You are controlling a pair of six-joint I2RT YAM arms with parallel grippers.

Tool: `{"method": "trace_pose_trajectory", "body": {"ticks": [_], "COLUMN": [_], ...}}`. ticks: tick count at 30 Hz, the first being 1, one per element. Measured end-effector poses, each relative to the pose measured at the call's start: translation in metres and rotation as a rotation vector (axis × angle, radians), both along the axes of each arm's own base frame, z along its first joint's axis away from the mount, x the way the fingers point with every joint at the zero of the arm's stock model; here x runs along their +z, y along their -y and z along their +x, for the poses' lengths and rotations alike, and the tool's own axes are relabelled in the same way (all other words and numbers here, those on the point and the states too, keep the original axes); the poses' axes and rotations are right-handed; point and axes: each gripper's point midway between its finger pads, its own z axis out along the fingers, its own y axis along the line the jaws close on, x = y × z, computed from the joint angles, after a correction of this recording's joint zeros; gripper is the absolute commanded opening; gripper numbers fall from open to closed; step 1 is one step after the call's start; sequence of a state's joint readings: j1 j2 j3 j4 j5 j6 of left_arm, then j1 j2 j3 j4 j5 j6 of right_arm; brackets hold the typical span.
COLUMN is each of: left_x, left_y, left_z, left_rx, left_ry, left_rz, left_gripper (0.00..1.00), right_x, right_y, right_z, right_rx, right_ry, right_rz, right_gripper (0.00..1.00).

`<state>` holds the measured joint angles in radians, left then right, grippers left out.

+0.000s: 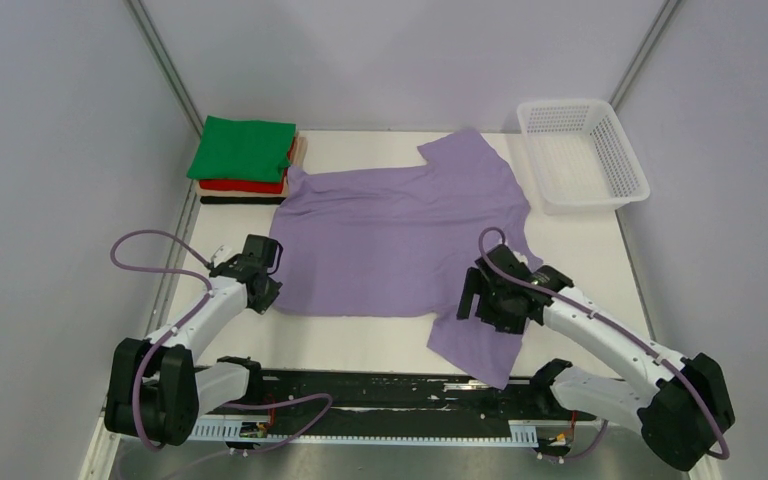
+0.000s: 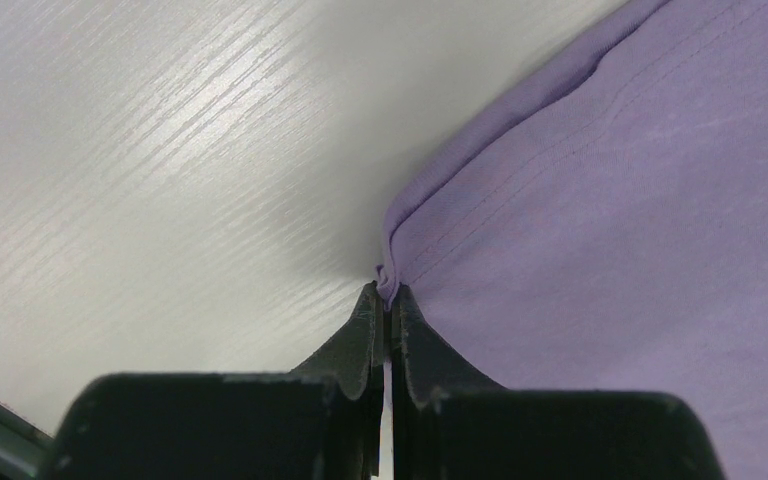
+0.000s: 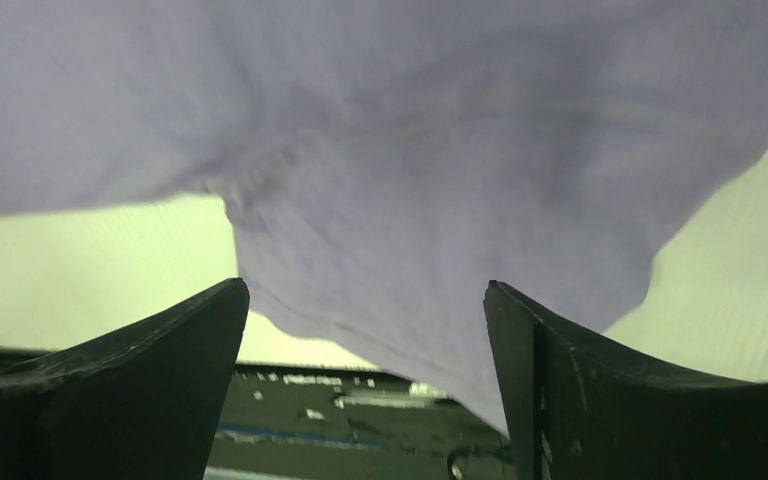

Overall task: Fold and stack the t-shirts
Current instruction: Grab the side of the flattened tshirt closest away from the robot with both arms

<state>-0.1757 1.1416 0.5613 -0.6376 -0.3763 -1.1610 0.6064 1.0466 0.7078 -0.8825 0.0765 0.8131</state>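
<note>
As it lies — t-shirt (image 1: 400,240) runs left-right.

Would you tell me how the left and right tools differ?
The left tool is shut, pinching the edge of the lavender shirt; the right tool is open, holding nothing. The left sits at its near-left corner, the right over its near flap. Both point at that shirt.

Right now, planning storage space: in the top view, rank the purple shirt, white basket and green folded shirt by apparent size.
1. purple shirt, by far
2. white basket
3. green folded shirt, about half the size of the basket
</note>
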Motion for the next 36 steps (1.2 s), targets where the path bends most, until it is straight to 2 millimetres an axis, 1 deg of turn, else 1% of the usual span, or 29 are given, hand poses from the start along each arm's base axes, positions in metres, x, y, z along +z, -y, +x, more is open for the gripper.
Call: {"method": "trace_pose_trajectory", "body": {"ticks": [3, 6, 8, 12, 17, 20, 21, 25, 27, 28, 29, 33, 36], "left_x": [0.000, 0.000, 0.000, 0.001, 0.003, 0.003, 0.003, 0.003, 0.003, 0.002, 0.002, 0.001, 0.001], "left_y": [0.001, 0.001, 0.001, 0.001, 0.001, 0.000, 0.000, 0.000, 0.000, -0.001, -0.001, -0.001, -0.002], "left_z": [0.000, -0.001, -0.001, -0.001, -0.001, -0.001, -0.001, -0.001, -0.002, -0.002, -0.002, -0.003, -0.008], "left_rx": [-0.009, -0.015, -0.017, -0.019, -0.018, -0.017, -0.018, -0.019, -0.020, -0.020, -0.020, -0.020, -0.020], "left_ry": [-0.003, -0.005, -0.007, -0.002, 0.006, 0.005, 0.005, 0.004, 0.001, -0.002, -0.004, -0.009, -0.022], "left_rz": [-0.004, -0.003, -0.002, -0.001, -0.001, 0.002, 0.003, 0.005, 0.006, 0.007, 0.007, 0.008, 0.010], "left_gripper": [0.00, 0.00, 0.00, 0.00, 0.00, 0.00, 0.00, 0.00, 0.00, 0.00, 0.00, 0.00, 0.00], "right_x": [-0.016, -0.031, -0.036, -0.045, -0.057, -0.062, -0.063, -0.063, -0.063, -0.063, -0.063, -0.061, -0.058], "right_y": [0.001, 0.007, 0.009, 0.009, 0.012, 0.010, 0.008, 0.002, 0.000, 0.000, 0.000, 0.000, 0.002], "right_z": [-0.035, -0.067, -0.079, -0.091, -0.098, -0.102, -0.102, -0.099, -0.099, -0.098, -0.098, -0.090, -0.086], "right_rx": [0.004, -0.007, -0.018, -0.041, -0.073, -0.084, -0.087, -0.099, -0.108, -0.109, -0.109, -0.111, -0.110], "right_ry": [-0.113, -0.229, -0.277, -0.352, -0.409, -0.432, -0.434, -0.431, -0.430, -0.427, -0.423, -0.372, -0.334], "right_rz": [-0.028, -0.056, -0.071, -0.097, -0.126, -0.117, -0.107, -0.080, -0.072, -0.072, -0.070, -0.054, -0.051], "right_gripper": [0.74, 0.69, 0.66, 0.59, 0.56, 0.50, 0.47, 0.25, 0.13, 0.03, 0.00, 0.00, 0.00]}}
